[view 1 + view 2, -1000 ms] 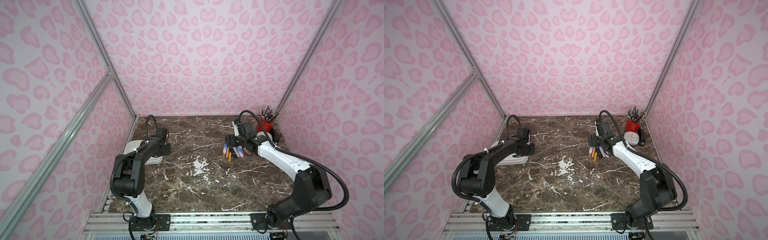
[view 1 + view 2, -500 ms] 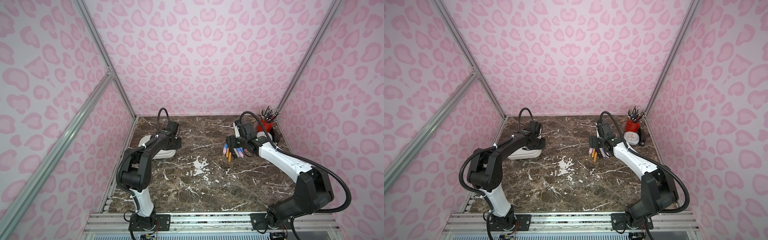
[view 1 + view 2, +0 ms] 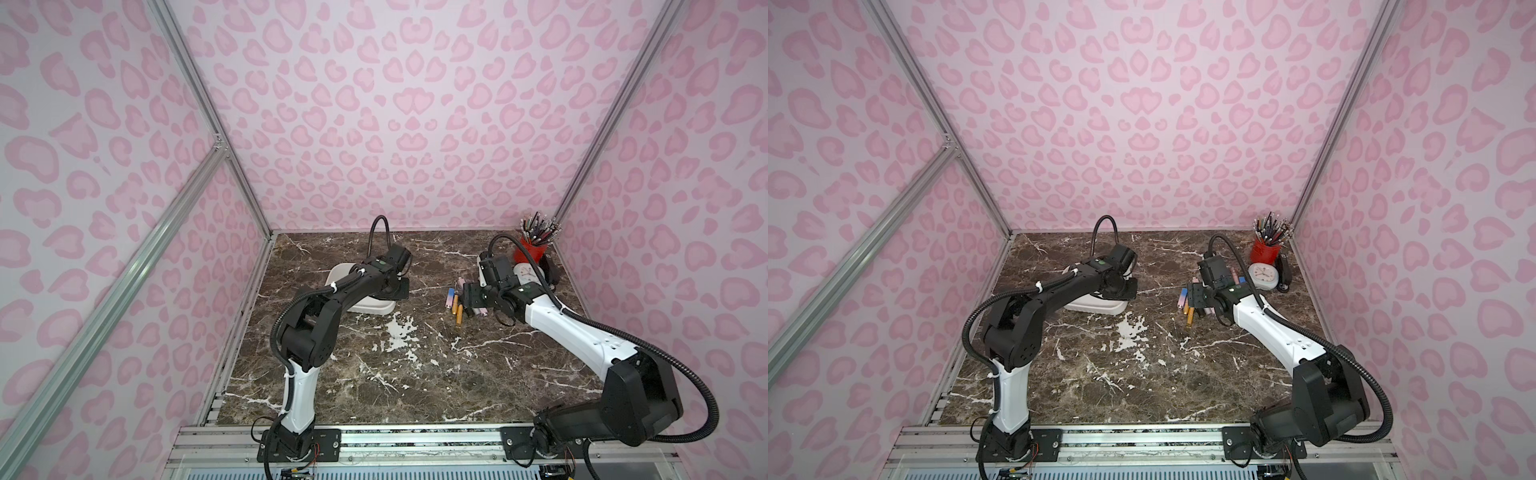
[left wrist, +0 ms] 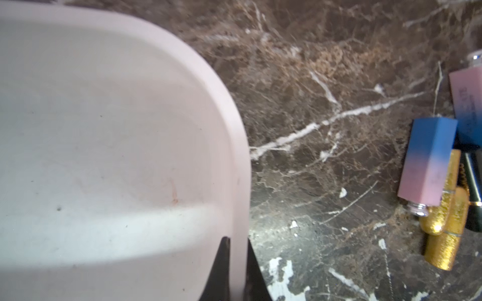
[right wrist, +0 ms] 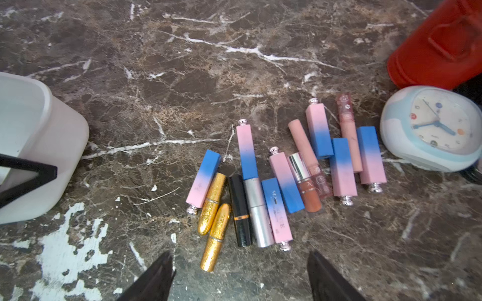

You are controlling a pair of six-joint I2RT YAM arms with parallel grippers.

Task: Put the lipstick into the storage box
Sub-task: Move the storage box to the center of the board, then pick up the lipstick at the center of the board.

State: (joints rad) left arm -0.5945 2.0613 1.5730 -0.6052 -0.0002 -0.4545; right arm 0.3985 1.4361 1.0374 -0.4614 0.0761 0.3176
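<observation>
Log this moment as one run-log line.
left gripper: shut on storage box rim | right gripper: open, over lipsticks, holding nothing | box: no lipstick visible inside | step: pick not begun

The storage box (image 3: 372, 308) has slid inward
The left gripper (image 4: 236, 242) — clamped on the box's rim — has pulled it away from the left wall (arm now stretched further out), toward the lipsticks (image 3: 457, 305).

A white, round-cornered storage box (image 5: 39, 146) sits open-topped on the dark marble tabletop (image 5: 182, 78), well apart from a loose cluster of lipsticks (image 5: 285, 181) lying flat, side by side, in pink-and-blue, glitter-gold, black and silver cases.
</observation>
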